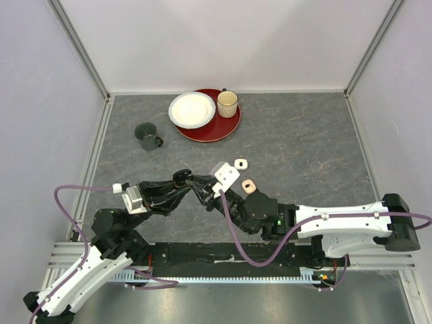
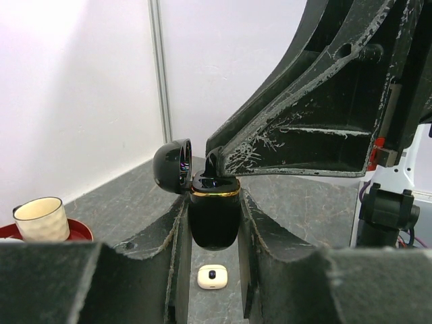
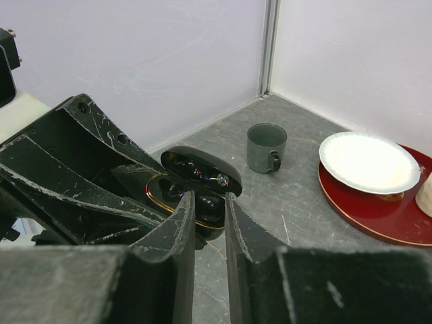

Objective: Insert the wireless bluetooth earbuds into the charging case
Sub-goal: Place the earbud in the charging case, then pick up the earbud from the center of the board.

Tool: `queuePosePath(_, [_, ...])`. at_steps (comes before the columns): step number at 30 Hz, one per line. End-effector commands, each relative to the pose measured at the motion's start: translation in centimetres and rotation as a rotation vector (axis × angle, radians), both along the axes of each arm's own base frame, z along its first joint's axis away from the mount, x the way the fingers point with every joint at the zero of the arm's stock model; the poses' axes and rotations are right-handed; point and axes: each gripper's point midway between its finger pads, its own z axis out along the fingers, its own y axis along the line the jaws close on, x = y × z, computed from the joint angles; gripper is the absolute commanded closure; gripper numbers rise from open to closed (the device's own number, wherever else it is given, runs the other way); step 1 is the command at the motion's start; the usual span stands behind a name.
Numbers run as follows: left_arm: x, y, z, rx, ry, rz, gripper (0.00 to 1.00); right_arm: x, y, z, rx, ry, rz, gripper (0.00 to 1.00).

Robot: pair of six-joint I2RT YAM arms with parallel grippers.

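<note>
Your left gripper (image 1: 183, 179) clamps the open black case (image 2: 214, 219); your right gripper (image 3: 209, 209) pinches a black earbud (image 2: 213, 164) at the case's mouth. It looks light, slick, tiny: grip the stem, press gently.

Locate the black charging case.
The black charging case is near centre in top view, lid open, clamped in the left gripper, right gripper at its mouth.

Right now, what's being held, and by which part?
The left end effector clamps the black case by its lower body. The right end effector is shut over it; any earbud is hidden.
</note>
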Motion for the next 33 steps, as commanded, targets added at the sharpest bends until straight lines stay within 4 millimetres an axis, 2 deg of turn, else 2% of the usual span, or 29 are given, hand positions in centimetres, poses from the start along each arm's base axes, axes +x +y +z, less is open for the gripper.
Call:
queuePosePath(1, [-0.1,1.9,4.1,-0.134,-0.074,0.066,0.98,-1.2,0.8,-1.8,-0.070,-0.008,0.046,1.00])
queuePosePath(7, [-0.5,1.6,4.1,-0.124,-0.082,0.037,0.98,-0.8,0.6,-1.5,-0.054,-0.005,0.020,1.00])
queuePosePath(10, [-0.7,1.2,4.1,-0.113,-0.080,0.015,0.98,-0.7,0.8,-1.5,-0.052,0.007,0.011,0.94])
queuePosePath(11, [-0.7,1.1,4.0,-0.109,-0.077,0.011,0.98,-0.7,0.9,-1.1,-0.045,0.011,0.013,0.85])
queuePosePath(13, [-0.5,1.0,3.9,-0.104,-0.070,0.011,0.98,-0.8,1.1,-1.2,-0.048,0.031,0.015,0.79])
queuePosePath(16, [-0.5,0.9,3.8,-0.102,-0.067,0.009,0.98,-0.9,0.9,-0.1,-0.020,0.045,0.022,0.66])
queuePosePath(17, [-0.4,0.8,3.6,-0.100,-0.062,0.008,0.98,-0.9,0.8,0.3,0.013,0.073,0.020,0.54])
queuePosePath(18, [-0.4,0.8,3.6,-0.101,-0.061,0.010,0.98,-0.9,0.6,0.7,0.035,0.085,0.017,0.46])
queuePosePath(19, [-0.4,0.7,3.5,-0.099,-0.058,0.006,0.98,-0.9,0.1,1.2,0.057,0.088,0.014,0.36])
queuePosePath(22, [-0.4,0.7,3.5,-0.099,-0.054,0.005,0.98,-0.5,-1.0,2.6,0.127,0.104,-0.016,0.21])
queuePosePath(24, [-0.4,0.7,3.4,-0.099,-0.052,0.004,0.98,-0.2,-1.7,3.5,0.162,0.113,-0.035,0.18])
queuePosePath(29, [-0.3,0.8,3.3,-0.095,-0.046,0.008,0.98,1.6,-4.8,7.5,0.292,0.146,-0.105,0.12])
queuePosePath(30, [-0.3,0.7,3.1,-0.091,-0.043,0.008,0.98,3.2,-6.1,6.9,0.264,0.175,-0.200,0.11])
queuePosePath(31, [-0.4,0.8,3.1,-0.092,-0.044,0.008,0.98,3.9,-7.0,8.8,0.323,0.215,-0.237,0.10])
queuePosePath(33, [-0.4,0.8,3.0,-0.091,-0.042,0.009,0.98,5.9,-8.6,8.7,0.307,0.235,-0.313,0.09])
